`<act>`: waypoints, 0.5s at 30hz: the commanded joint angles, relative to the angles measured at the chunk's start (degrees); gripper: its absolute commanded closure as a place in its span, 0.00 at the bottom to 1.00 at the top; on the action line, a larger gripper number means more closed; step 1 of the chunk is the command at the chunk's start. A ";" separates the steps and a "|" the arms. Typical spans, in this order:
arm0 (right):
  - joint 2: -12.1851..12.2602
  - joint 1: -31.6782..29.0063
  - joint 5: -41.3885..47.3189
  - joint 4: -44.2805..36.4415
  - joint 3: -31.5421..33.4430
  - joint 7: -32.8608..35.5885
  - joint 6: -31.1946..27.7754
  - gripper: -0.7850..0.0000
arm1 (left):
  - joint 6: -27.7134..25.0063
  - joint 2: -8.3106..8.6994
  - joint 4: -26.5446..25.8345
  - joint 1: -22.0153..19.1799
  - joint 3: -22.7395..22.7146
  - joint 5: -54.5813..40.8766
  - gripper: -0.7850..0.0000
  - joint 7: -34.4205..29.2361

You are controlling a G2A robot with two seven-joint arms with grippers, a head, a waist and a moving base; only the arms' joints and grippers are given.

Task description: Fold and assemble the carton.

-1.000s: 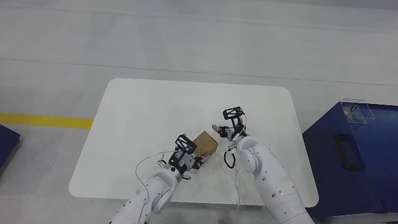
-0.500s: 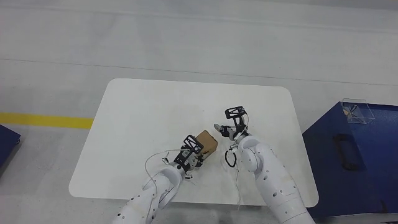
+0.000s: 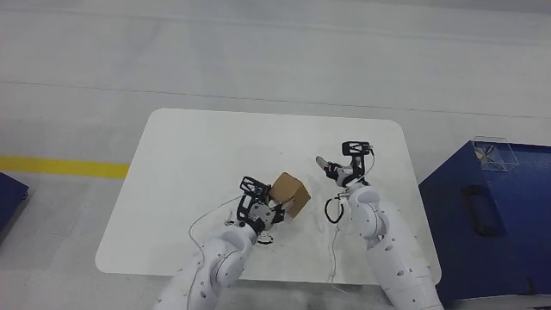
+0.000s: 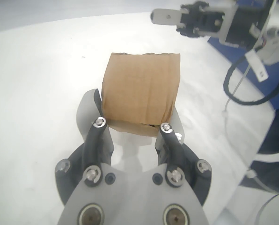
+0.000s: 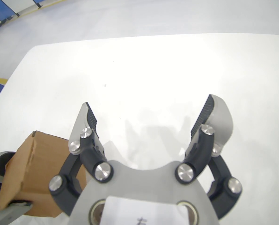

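White surface (image 3: 198, 164): my left claw (image 4: 136, 108) grips the carton (image 4: 141, 83), right claw (image 5: 151, 108) released; squeeze lightly, brace far side with right.

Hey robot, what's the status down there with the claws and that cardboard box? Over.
Left claw shut on carton. Right claw open, empty, apart from carton. Black cable dangles beside right claw.

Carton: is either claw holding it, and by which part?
The left claw grips the carton at the end nearest its wrist, clamping two opposite side faces. The right claw is open and holds nothing.
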 commanded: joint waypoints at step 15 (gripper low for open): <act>0.23 -2.99 1.21 -3.75 -0.03 0.39 0.16 0.00 | 7.55 -1.46 4.66 -2.20 -5.79 -46.95 1.00 -21.12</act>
